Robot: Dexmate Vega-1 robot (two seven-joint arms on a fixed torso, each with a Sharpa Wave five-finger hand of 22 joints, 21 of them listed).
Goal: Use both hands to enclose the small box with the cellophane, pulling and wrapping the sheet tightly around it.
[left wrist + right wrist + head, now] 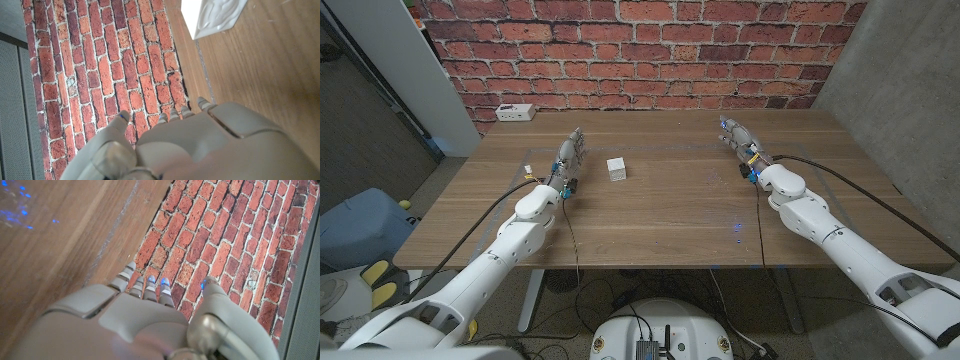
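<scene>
A small white box (617, 168) stands on the wooden table (660, 240), left of centre; its side also fills a corner of the left wrist view (215, 15). The clear cellophane is barely visible: a faint edge line (202, 70) crosses the wood, and blue glints (737, 228) mark its surface. My left hand (568, 160) is just left of the box, apart from it, fingers straight and holding nothing. My right hand (740, 140) is well right of the box, fingers also straight and empty. Both hands (200, 145) (150, 325) point toward the brick wall.
A white power strip (512, 112) lies at the table's far left corner. The brick wall (650, 50) stands behind the table. A blue bin (360, 225) sits on the floor off the table's left side.
</scene>
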